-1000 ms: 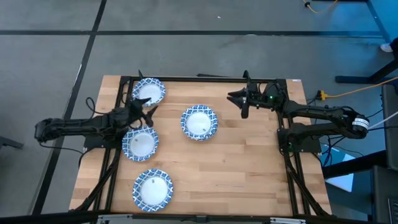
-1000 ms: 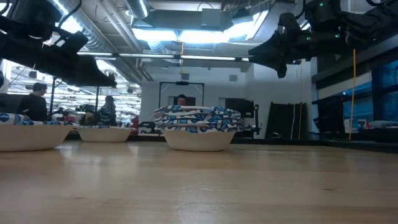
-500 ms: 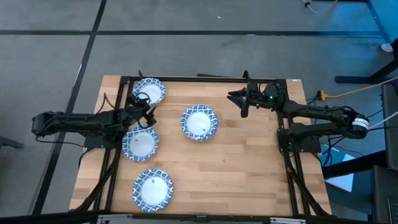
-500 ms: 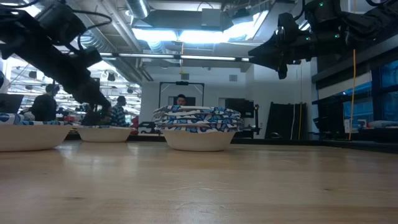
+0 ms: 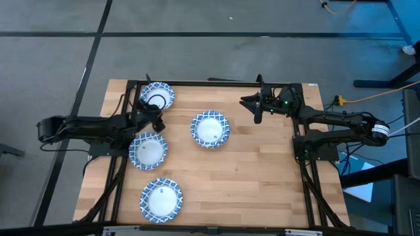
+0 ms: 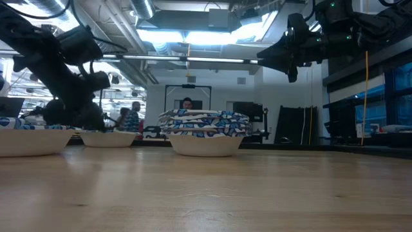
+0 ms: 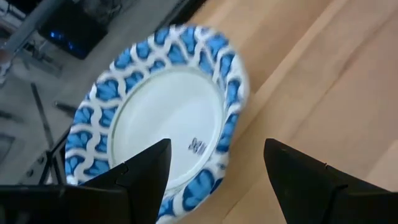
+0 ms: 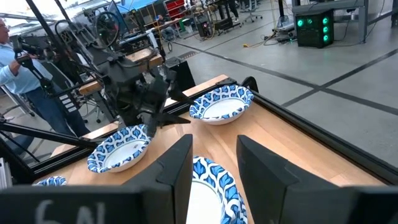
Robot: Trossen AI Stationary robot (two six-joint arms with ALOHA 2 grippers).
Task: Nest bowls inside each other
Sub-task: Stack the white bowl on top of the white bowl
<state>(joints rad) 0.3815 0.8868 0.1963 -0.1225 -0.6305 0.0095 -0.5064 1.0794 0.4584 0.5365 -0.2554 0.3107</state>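
Note:
Three single blue-and-white bowls lie on the table's left side: one at the far left (image 5: 157,96), one in the middle (image 5: 148,150) and one near the front (image 5: 161,199). A stack of bowls (image 5: 210,128) stands at the table's centre and also shows in the low view (image 6: 205,132). My left gripper (image 5: 156,113) is open and low over the far-left bowl (image 7: 158,118). Its fingers stand on either side of that bowl's near rim (image 7: 217,165); I cannot tell whether they touch it. My right gripper (image 5: 256,110) is open and empty, raised at the far right.
Black frame rails run along the table's left and right sides (image 5: 121,170) and along its far edge. Bare wood lies between the stack and the right arm's base (image 5: 312,141). People (image 8: 12,56) show in the room behind the table.
My left gripper has gone down toward the far-left bowl, staying open. The bowls and my right arm have kept still.

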